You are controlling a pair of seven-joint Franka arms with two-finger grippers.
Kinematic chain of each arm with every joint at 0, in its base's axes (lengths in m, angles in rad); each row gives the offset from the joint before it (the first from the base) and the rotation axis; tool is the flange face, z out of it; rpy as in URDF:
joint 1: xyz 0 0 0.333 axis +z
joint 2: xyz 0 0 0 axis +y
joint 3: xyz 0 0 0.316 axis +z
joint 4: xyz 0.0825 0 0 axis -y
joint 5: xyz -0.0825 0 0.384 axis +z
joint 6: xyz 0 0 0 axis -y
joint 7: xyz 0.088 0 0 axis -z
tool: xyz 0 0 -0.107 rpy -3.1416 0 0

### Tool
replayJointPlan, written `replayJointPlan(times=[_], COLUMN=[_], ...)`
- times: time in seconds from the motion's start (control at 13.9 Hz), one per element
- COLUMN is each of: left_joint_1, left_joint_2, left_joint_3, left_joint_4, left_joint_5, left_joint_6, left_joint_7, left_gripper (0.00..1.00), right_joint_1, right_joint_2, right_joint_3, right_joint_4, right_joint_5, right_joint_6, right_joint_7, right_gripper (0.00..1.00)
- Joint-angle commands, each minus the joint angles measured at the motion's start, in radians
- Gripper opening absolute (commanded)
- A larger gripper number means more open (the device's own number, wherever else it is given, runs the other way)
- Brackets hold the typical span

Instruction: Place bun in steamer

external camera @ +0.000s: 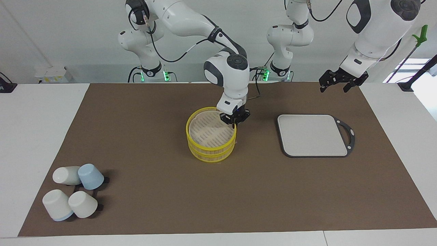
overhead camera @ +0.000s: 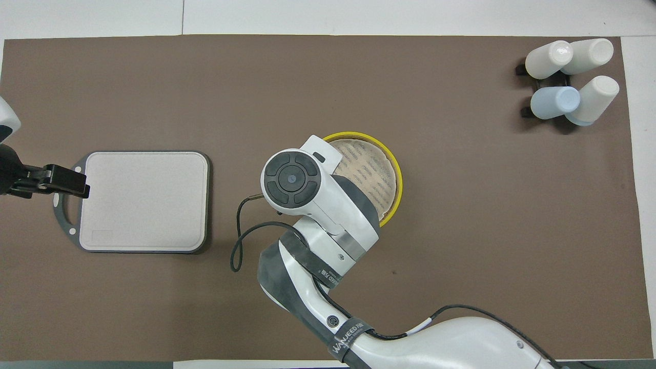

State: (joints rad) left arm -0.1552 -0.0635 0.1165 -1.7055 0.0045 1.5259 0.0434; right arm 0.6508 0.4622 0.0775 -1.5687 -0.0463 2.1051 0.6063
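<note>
The steamer (external camera: 211, 155) stands mid-mat with its slatted lid (external camera: 207, 132) lying level on top of it; the lid also shows in the overhead view (overhead camera: 370, 165). The bun is hidden under the lid. My right gripper (external camera: 234, 121) is at the lid's rim on the side toward the left arm's end, shut on the rim. In the overhead view the right wrist hides it. My left gripper (external camera: 336, 83) hangs open and empty in the air over the mat's edge by the grey board, and it shows in the overhead view (overhead camera: 76, 183).
A grey rectangular board (external camera: 312, 135) with a dark handle lies toward the left arm's end; it also shows in the overhead view (overhead camera: 143, 200). Several white and blue cups (external camera: 73, 193) lie on a rack at the right arm's end, farther from the robots.
</note>
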Motion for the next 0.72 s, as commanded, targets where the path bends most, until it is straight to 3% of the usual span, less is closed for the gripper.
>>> replayJointPlan(times=[0.0, 0.07, 0.14, 0.22, 0.43, 0.65], left_joint_1=[-0.017, -0.02, -0.02, -0.018, -0.001, -0.003], left_joint_2=[0.039, 0.039, 0.039, 0.037, 0.005, -0.004], left_joint_3=[0.011, 0.012, 0.012, 0.014, 0.006, 0.009], left_joint_4=[0.064, 0.07, 0.072, 0.07, 0.06, 0.029], left_joint_5=[0.02, 0.019, 0.014, 0.012, 0.005, 0.002], left_joint_6=[-0.049, -0.05, -0.05, -0.047, -0.021, 0.026], left_joint_7=[0.016, 0.016, 0.016, 0.016, 0.015, 0.016], left_gripper=[1.0, 1.0, 1.0, 1.0, 1.0, 1.0], right_joint_1=[0.001, -0.002, 0.001, 0.001, -0.002, -0.037], right_joint_2=[-0.036, -0.037, -0.039, -0.039, -0.037, -0.049], right_joint_3=[0.005, 0.005, 0.005, 0.005, 0.004, -0.011], right_joint_4=[-0.056, -0.069, -0.077, -0.071, -0.027, 0.071], right_joint_5=[0.022, 0.022, 0.022, 0.022, 0.022, -0.013], right_joint_6=[0.036, 0.05, 0.062, 0.058, 0.02, -0.175], right_joint_7=[0.024, 0.023, 0.023, 0.023, 0.024, 0.004], right_gripper=[0.0, 0.0, 0.59, 1.0, 1.0, 1.0])
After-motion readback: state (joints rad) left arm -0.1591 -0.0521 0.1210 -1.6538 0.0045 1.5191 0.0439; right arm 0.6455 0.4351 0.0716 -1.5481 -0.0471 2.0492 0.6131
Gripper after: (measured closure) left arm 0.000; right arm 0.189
